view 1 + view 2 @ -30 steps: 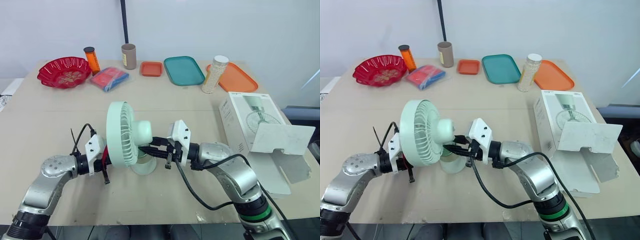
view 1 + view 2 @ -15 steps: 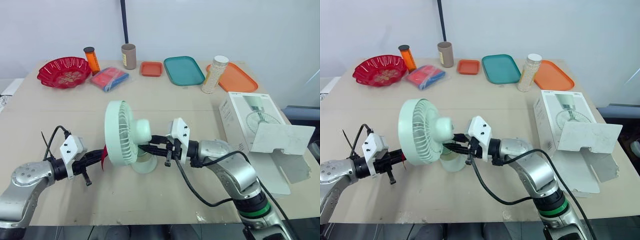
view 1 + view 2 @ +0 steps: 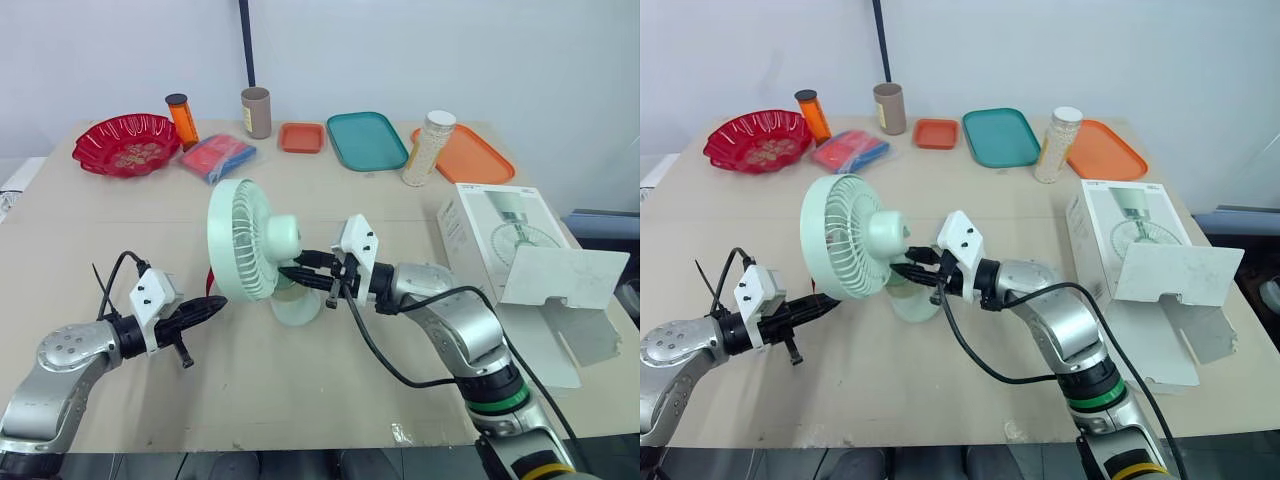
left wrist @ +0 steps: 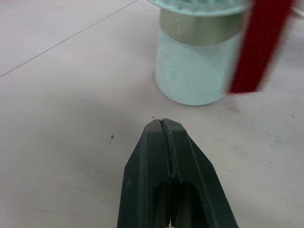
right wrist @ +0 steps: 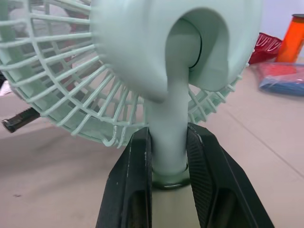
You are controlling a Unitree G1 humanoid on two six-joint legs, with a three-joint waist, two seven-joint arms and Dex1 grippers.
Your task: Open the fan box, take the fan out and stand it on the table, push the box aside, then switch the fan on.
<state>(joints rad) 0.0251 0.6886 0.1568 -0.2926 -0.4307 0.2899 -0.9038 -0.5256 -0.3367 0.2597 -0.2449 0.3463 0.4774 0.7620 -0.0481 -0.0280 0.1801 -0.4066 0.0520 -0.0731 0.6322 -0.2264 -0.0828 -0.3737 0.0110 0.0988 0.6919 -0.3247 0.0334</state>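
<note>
1. My left claw [image 3: 213,306]: pinched shut, empty, just left of the fan [image 3: 243,252], aimed at its base.
2. Fan: upright on the table [image 3: 300,400].
3. My right claw [image 3: 303,272]: clamped on the fan's stem.
4. Box [image 3: 500,240]: flap open, well right of the fan.
5. Step, I judge: moving the fan back across the table. Next: move it farther back, then let go of the stem.

Both arms [image 3: 68,352] are clad in rounded silver-grey shells. White housings [image 3: 356,245] are mounted at the wrists, black cables [image 3: 398,380] are looped alongside, and the right forearm [image 3: 497,400] is banded green.
</note>
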